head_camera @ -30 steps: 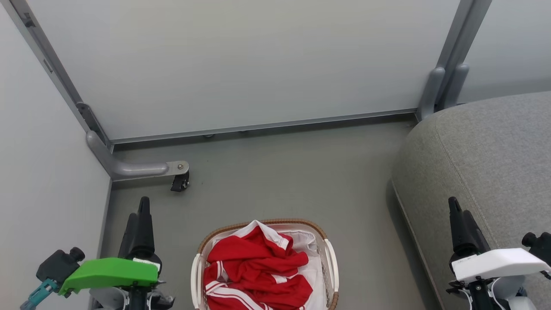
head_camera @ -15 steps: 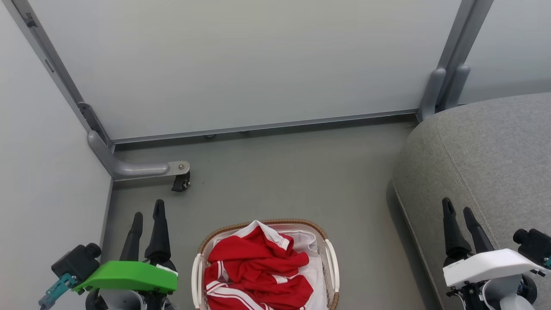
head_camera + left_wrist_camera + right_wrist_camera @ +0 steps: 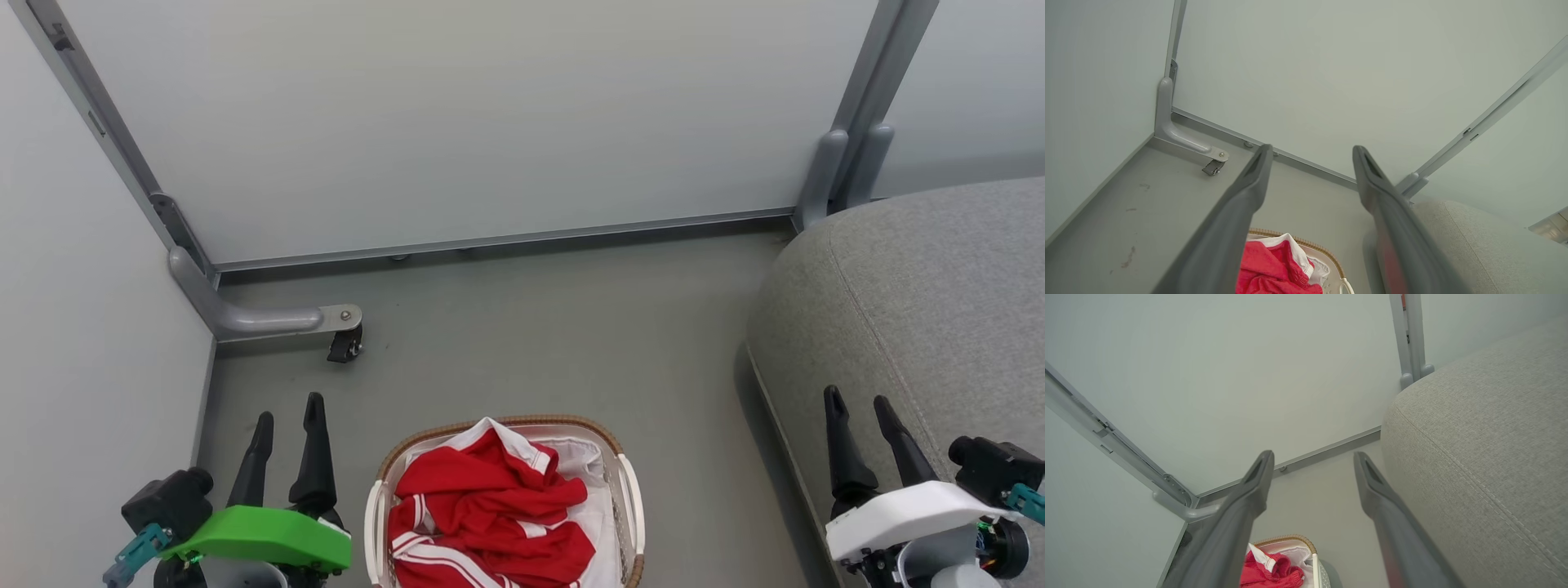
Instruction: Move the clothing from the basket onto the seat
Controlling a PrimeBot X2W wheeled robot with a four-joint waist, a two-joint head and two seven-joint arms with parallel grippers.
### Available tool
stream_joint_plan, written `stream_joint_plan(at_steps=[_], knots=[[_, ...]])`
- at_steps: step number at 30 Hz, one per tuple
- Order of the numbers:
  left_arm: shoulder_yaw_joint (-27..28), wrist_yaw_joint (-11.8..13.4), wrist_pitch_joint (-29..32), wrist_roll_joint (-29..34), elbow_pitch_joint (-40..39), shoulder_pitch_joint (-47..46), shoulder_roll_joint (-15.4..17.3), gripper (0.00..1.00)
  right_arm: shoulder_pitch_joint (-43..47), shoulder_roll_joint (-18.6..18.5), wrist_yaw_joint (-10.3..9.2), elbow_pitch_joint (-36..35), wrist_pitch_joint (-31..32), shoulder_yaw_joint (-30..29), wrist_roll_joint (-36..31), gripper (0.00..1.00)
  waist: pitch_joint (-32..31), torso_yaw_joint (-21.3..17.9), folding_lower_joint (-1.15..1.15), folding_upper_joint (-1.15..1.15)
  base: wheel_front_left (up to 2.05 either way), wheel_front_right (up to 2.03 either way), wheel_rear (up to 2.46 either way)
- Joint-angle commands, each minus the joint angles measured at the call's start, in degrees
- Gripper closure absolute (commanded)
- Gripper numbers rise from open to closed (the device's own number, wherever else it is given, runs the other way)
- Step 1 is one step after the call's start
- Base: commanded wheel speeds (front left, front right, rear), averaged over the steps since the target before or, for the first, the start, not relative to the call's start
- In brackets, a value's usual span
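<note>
- We see our right gripper [image 3: 1313, 457] with its fingers spread wide.
- At three o'clock, the seat [image 3: 1486, 449].
- At six o'clock, the basket [image 3: 1290, 538] holds the clothing [image 3: 1265, 573].

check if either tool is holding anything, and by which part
Nothing is held. The left tool and the right tool are both open and empty; the clothing lies untouched in the basket.

open floor [image 3: 555, 327] ahead, seat [image 3: 939, 286] blocking right

Left gripper [image 3: 288, 410] wearing green cover [image 3: 261, 535], right gripper [image 3: 856, 398] white cover [image 3: 906, 506]; long dark tapering fingers [image 3: 314, 457] showing; black pods [image 3: 167, 502] carrying teal bits [image 3: 135, 554], perhaps connectors.
</note>
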Motion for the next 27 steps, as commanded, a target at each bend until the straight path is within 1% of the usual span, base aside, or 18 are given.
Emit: stream_joint_plan(at_steps=[1, 12, 27], knots=[[0.14, 0.23, -0.60, 1.75, -0.20, 0.40, 0.41, 0.00, -0.40, -0.41, 0.01, -0.18, -0.71, 0.07, -2.09, 0.00, 0.00, 0.05, 0.00, 0.00, 0.00, 0.00, 0.00], [0.36, 0.45, -2.08, 7.80, 1.72, 1.14, 0.47, 0.00, -0.36, -0.47, 0.02, 0.74, -2.19, 0.54, -9.11, 0.00, -0.02, 0.37, 0.00, 0.00, 0.00, 0.00, 0.00], [-0.50, 0.39, -3.91, 13.72, 3.28, 1.45, 0.52, 0.00, 0.37, -0.53, 0.02, 1.32, -4.06, 1.17, -17.10, 0.00, 0.00, 0.65, 0.00, 0.00, 0.00, 0.00, 0.00]])
